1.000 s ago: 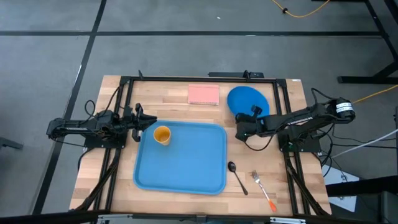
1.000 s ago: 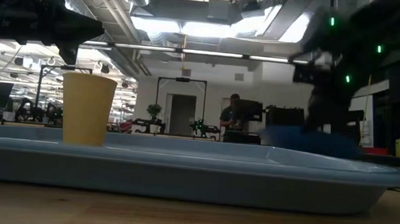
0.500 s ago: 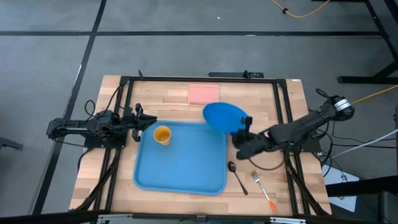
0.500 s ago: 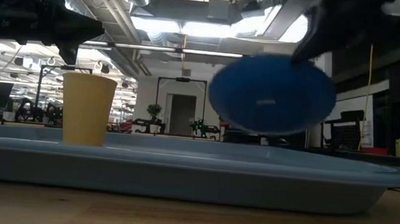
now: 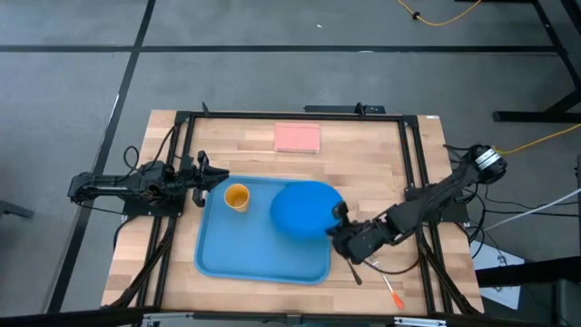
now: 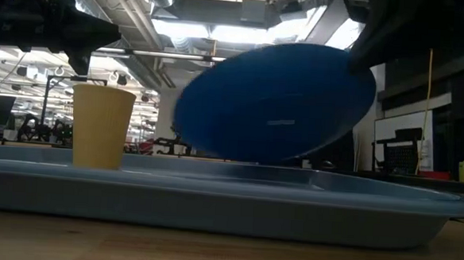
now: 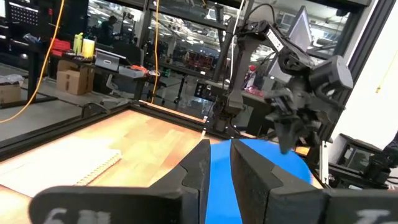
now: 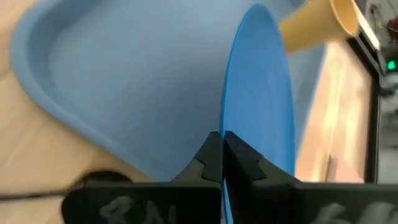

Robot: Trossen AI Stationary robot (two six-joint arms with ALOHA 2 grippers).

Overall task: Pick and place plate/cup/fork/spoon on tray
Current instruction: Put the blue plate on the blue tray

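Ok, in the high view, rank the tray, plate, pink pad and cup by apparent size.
1. tray, clearly the largest.
2. plate, held above the tray by the right gripper, so nearer the camera and possibly looking bigger than it is.
3. pink pad.
4. cup, the smallest.

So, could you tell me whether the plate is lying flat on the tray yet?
Not yet: the plate is tilted and held above the tray, pinched at its edge by the right gripper.
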